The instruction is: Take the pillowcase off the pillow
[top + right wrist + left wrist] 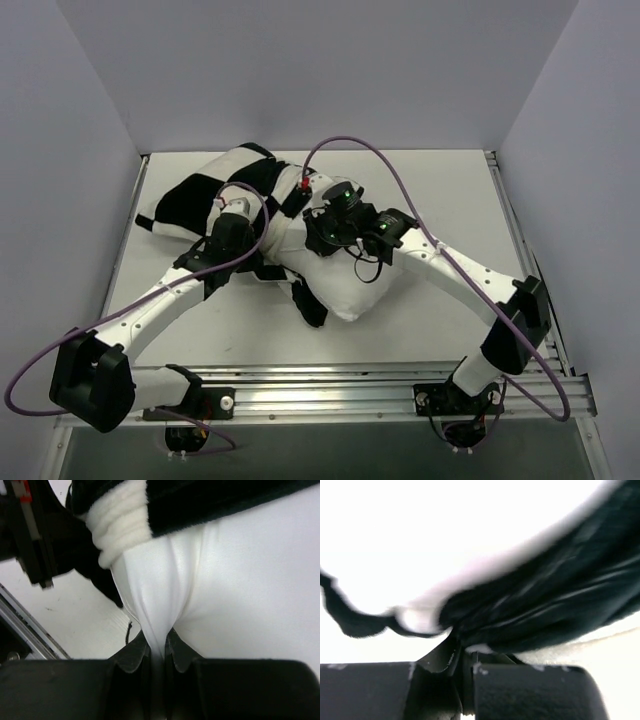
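The black-and-white checkered pillowcase lies bunched at the table's back left, still round the far part of the plain white pillow, whose bare near end sticks out toward the front. My left gripper is shut on a black fold of the pillowcase, pinched between its jaws. My right gripper is shut on a pinch of the pillow's white fabric. The pillowcase's fleecy edge shows just above that pinch in the right wrist view.
The white table is walled at the back and both sides. A metal rail runs along the near edge. Purple cables loop above both arms. The left arm's gripper body shows at the right wrist view's upper left.
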{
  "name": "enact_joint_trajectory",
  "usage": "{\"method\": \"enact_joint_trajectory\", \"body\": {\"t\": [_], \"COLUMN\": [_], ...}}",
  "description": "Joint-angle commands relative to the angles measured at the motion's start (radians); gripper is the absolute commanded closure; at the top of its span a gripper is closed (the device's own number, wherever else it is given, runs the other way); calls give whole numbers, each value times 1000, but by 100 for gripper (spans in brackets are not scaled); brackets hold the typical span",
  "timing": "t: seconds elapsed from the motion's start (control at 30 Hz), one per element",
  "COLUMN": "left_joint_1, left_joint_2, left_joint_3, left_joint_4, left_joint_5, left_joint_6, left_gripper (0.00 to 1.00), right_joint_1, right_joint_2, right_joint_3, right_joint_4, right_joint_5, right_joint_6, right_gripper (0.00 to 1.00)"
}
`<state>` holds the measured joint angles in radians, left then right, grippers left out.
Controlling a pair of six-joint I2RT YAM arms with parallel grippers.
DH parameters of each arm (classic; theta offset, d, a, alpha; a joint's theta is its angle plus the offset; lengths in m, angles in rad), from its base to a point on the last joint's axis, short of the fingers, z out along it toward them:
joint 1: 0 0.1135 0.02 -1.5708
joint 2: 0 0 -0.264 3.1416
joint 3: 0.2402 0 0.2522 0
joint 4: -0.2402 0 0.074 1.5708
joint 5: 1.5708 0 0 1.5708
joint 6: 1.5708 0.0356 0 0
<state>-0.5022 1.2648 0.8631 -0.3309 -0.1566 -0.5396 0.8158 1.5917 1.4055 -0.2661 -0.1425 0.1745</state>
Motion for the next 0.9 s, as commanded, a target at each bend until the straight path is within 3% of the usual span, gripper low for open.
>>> {"method": "enact_joint_trajectory", "body": {"t": [0.0,0.23,0.4,0.57,0.7,0.73,0.77,0.83,0.87], "left_joint_1": [88,217,324,398,392,390,390,390,392], "left_joint_2": [-25,17,96,235,274,257,240,170,121], "left_joint_3": [51,45,47,129,183,174,165,157,160], "left_joint_4": [-48,-46,45,104,121,127,127,78,52], "left_joint_5": [-216,-403,-417,-281,-150,-138,-121,-90,-81], "left_joint_6": [-31,-164,-250,-261,-243,-243,-223,-156,-129], "left_gripper": [98,98,98,97,90,87,84,70,58], "right_joint_1": [-18,-107,-161,-161,-159,-158,-158,-158,-158], "right_joint_2": [-195,-421,-557,-601,-576,-561,-524,-489,-468], "right_joint_3": [16,3,9,-16,-126,-144,-158,-181,-186], "right_joint_4": [-74,-215,-321,-352,-256,-240,-214,-174,-161], "right_joint_5": [-92,-230,-295,-417,-483,-505,-567,-615,-626], "right_joint_6": [-30,-72,-101,-118,-70,-64,-61,-55,-49], "right_gripper": [100,100,100,100,100,95,76,54,38]}}
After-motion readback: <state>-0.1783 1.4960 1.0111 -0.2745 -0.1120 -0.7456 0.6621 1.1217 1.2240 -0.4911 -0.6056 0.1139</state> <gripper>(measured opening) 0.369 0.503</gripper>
